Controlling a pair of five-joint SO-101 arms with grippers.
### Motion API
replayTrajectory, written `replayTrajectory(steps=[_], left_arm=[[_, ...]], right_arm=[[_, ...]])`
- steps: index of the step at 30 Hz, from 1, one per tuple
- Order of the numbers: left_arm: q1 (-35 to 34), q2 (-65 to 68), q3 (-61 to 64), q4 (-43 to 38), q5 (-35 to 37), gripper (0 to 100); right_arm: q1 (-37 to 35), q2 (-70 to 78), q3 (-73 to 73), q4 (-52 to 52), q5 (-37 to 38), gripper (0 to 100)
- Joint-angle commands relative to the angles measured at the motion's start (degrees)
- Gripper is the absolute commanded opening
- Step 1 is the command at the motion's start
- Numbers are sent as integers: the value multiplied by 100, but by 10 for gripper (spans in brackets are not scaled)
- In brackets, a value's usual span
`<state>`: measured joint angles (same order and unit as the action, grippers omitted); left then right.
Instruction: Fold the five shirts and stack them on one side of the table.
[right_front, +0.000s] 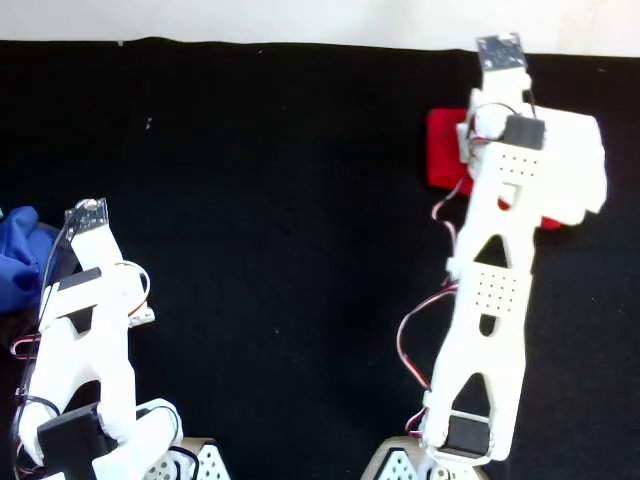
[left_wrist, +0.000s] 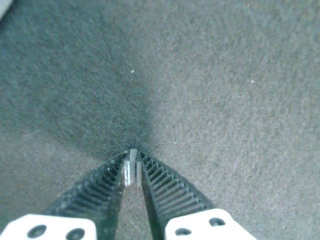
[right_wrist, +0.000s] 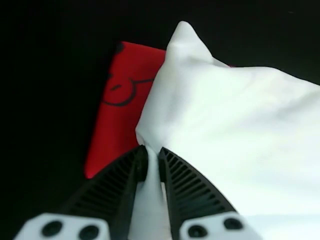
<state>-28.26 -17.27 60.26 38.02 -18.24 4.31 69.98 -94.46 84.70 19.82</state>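
Black tabletop (right_front: 280, 200): a white shirt (right_wrist: 240, 130) overlaps a red shirt (right_wrist: 122, 100) at the far right, and a blue shirt (right_front: 18, 255) lies bunched at the left edge. The right pincer (right_wrist: 150, 162) is clamped on a fold of the white shirt. The left pincer (left_wrist: 133, 162) is closed and empty over bare tabletop.

1. A bench (right_front: 280, 200) draped in black cloth fills the frame.
2. A folded red shirt (right_front: 445, 150) lies flat toward its far right side, partly under a white shirt (right_front: 575, 160).
3. A crumpled blue shirt (right_front: 20, 250) sits at the left edge.
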Motion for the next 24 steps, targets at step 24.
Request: replayTrajectory(steps=[24], left_arm=[[57,13,-4,-211,-44,9]], right_arm=[[-321,57,136,-330,79,15]])
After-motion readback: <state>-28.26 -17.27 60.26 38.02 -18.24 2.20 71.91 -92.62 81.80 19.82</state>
